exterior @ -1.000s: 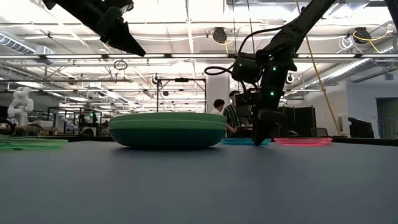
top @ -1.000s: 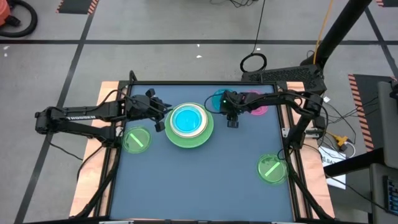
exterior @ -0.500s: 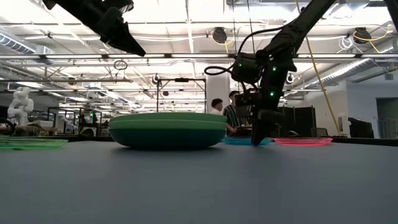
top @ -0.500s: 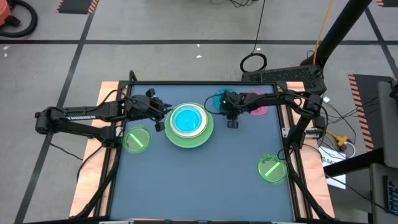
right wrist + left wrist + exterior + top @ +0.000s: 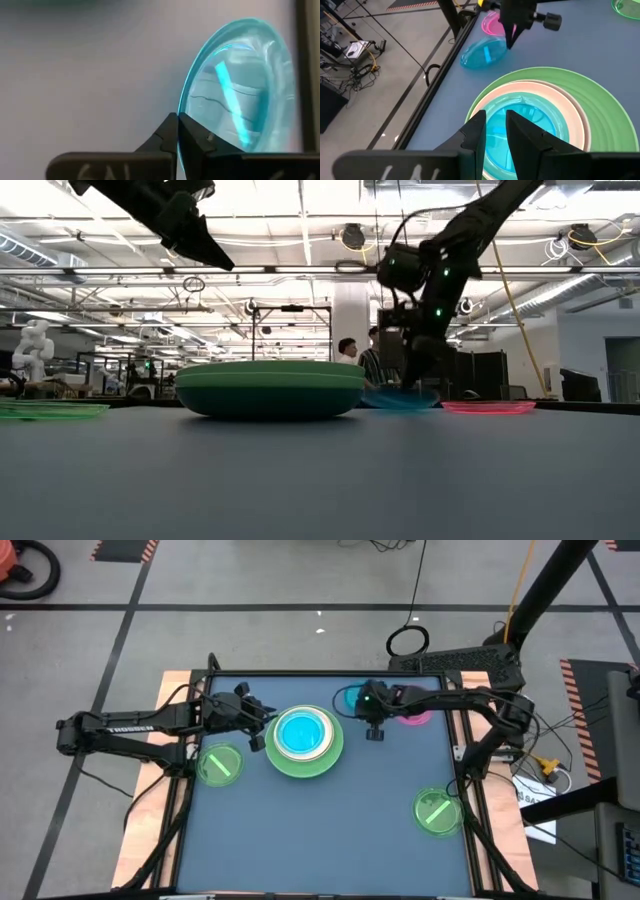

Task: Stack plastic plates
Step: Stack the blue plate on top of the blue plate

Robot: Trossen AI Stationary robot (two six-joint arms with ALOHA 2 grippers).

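Right now a small translucent blue plastic plate [image 5: 240, 85] sits at the far edge of the dark surface [image 5: 330, 830], its rim pinched by the right end effector [image 5: 372, 726], whose fingers are closed on it. Just beside it lies a pink translucent plate [image 5: 415, 712]. Mid-surface stands a stack of plates [image 5: 304, 741]: large green, cream, blue on top. Above the stack's left side hangs the left end effector [image 5: 262, 728], fingers slightly parted, holding nothing. Two small striped green plates lie apart, one left [image 5: 219, 764], one near right [image 5: 438, 810].
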